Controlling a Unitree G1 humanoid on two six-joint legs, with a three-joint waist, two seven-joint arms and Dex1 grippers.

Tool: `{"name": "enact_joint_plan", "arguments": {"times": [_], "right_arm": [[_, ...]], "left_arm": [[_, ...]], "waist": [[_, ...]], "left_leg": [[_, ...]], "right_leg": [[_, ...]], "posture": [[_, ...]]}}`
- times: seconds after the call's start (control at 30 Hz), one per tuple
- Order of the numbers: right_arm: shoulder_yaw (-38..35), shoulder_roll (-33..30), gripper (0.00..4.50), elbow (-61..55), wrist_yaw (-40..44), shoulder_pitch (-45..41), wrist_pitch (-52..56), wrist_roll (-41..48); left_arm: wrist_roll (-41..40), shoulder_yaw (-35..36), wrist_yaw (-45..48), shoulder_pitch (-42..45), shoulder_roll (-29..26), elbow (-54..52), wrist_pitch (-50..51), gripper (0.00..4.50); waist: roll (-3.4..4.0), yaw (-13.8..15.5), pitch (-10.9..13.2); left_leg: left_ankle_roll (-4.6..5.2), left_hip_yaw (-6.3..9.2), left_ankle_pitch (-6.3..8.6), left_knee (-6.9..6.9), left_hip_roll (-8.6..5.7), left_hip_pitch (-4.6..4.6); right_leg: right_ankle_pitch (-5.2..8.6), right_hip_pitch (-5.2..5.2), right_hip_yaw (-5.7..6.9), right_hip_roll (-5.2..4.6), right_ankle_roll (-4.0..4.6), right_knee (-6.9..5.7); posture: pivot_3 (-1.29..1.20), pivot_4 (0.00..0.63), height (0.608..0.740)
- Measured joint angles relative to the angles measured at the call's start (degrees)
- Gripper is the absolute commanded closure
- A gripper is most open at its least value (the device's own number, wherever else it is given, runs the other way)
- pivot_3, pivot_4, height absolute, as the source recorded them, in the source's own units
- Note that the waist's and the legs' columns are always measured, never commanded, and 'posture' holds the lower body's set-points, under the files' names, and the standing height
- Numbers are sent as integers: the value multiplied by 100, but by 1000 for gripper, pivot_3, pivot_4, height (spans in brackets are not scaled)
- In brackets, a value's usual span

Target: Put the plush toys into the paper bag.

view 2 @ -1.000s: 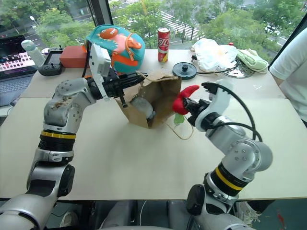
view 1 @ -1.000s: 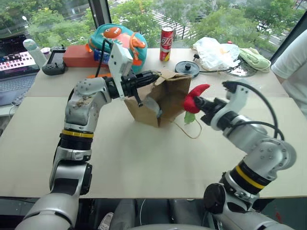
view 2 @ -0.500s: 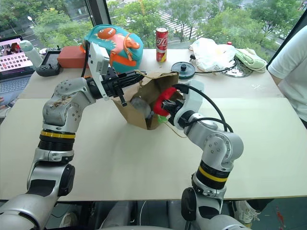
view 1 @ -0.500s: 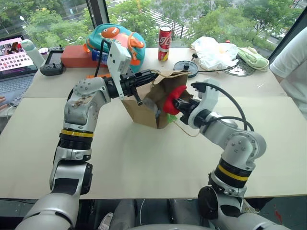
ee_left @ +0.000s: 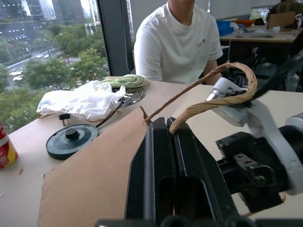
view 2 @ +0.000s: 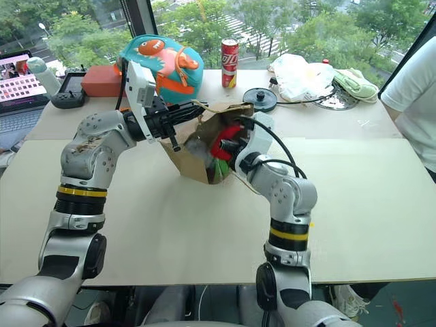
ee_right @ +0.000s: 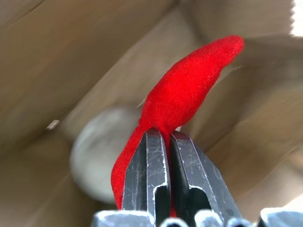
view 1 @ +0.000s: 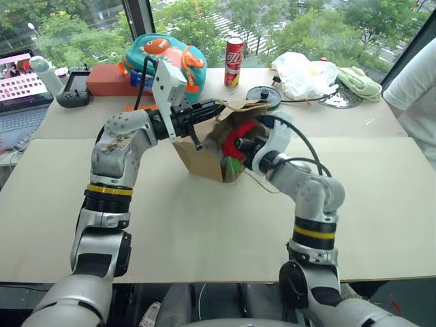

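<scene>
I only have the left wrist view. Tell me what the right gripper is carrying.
Observer: The right gripper is shut on the red toy, pinched between its fingers.
Operator: Say where that toy is.
Observer: It sits in the mouth of the paper bag, which stands upright on the table.
Operator: Report the other toy.
Observer: The grey toy lies deep inside the bag, behind the red one.

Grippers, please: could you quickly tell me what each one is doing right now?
Left gripper: shut on the paper bag at its rim and twine handle.
Right gripper: shut on the red plush toy, inside the bag.
</scene>
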State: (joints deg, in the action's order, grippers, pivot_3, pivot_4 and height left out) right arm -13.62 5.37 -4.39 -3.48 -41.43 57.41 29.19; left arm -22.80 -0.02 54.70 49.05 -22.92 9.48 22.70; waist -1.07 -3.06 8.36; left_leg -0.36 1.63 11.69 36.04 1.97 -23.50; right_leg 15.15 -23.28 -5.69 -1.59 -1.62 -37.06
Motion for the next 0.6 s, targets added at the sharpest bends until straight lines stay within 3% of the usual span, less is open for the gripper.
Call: {"name": "enact_joint_plan", "arguments": {"times": [0.03,0.47,0.6], "right_arm": [[17,-1,4468,113,-1,-59,-109,-31],[168,0,76,236,-194,-81,-337,165],[127,-35,24,-464,-277,-78,85,506]], "left_arm": [[0,-4,1,0,2,0,-1,4500],[3,-5,-2,-64,1,-18,-5,4500],[6,-5,-2,-70,-2,-65,-5,4500]], "waist": [[0,-7,0],[0,-38,0],[1,-40,1]], "left_leg": [[0,1,0,-3,0,0],[0,4,0,-4,-3,-15],[0,6,0,-5,-3,-17]], "right_leg": [[0,0,0,0,0,-2],[-1,0,4,-6,2,-5],[-1,0,5,-6,2,-5]], "posture": [[0,150,739],[0,150,739],[0,150,739]]}}
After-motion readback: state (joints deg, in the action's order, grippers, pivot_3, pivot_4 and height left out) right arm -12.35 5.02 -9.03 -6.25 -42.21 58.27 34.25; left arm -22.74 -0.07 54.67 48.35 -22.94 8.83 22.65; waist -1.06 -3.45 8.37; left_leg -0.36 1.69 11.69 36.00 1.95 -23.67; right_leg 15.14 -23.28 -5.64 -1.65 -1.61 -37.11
